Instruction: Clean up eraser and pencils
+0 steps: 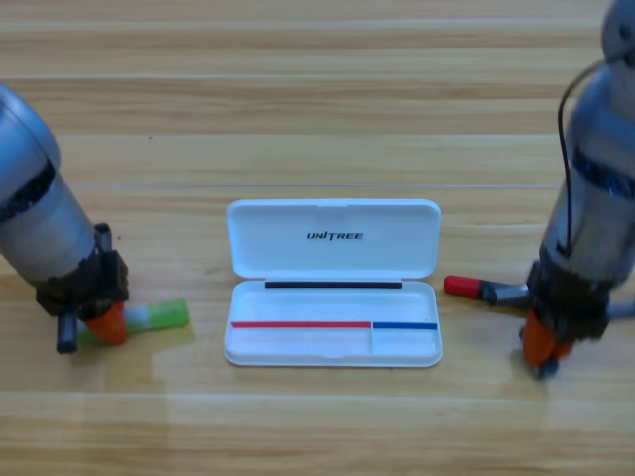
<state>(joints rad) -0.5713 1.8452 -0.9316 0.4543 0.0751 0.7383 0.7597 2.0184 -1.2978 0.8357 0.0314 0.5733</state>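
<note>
The pale white-green pencil [159,317] lies on the table at the left, its bright green end pointing right. My left gripper [105,324] points down onto its left part and hides that part. The black marker with a red end [474,289] lies at the right, and my right gripper [545,345] points down over its right part. The open white case [333,256] lies in the middle between the two pencils, lid folded back, tray toward the front. The eraser is in my right gripper.
The left arm [35,213] comes in from the left edge and the right arm [595,169] from the upper right corner. A black cable [566,109] loops beside the right arm. Bare wooden table [317,119] lies behind the case.
</note>
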